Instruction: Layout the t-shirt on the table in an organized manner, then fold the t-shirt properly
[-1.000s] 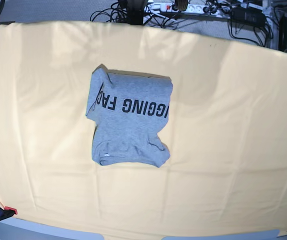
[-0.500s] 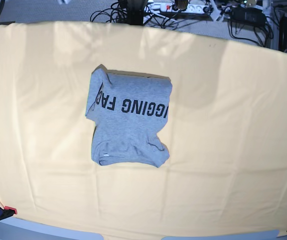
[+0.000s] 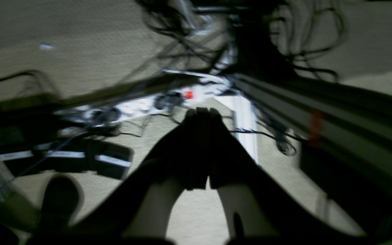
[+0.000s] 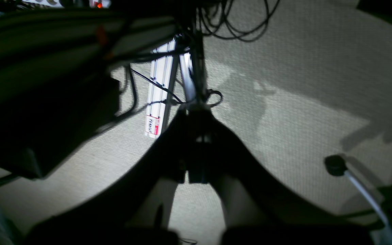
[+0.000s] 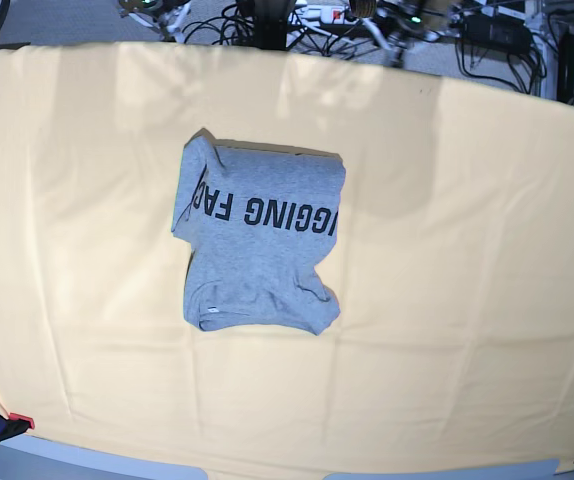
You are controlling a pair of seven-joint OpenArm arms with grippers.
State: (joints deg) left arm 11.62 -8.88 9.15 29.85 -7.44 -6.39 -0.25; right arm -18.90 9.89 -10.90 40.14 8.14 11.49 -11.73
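The t-shirt lies near the middle of the bench, a little toward the far edge, in a rough rectangular bundle with black block lettering running across its upper band; the left edge is folded over itself and the lower right corner bulges and curls rather than lying flat. Both arms are off the bench, over the floor at the far side, where the base view catches only small parts of them above the far edge. In the wrist views the left tool and the right tool each show as dark silhouettes with the tips pressed together and nothing between them, pointing at carpet, cables and a power strip. By the look of it the shirt is bundled but not tidily folded, so the step in hand is most likely to bring the tools to the cloth and spread it out. To do that well, each tool should part its tips before it reaches the fabric, take one outer corner or hem edge rather than a thick stacked layer, and pull outward low over the bench so the creases run out instead of bunching. The curled lower right corner needs flattening first.
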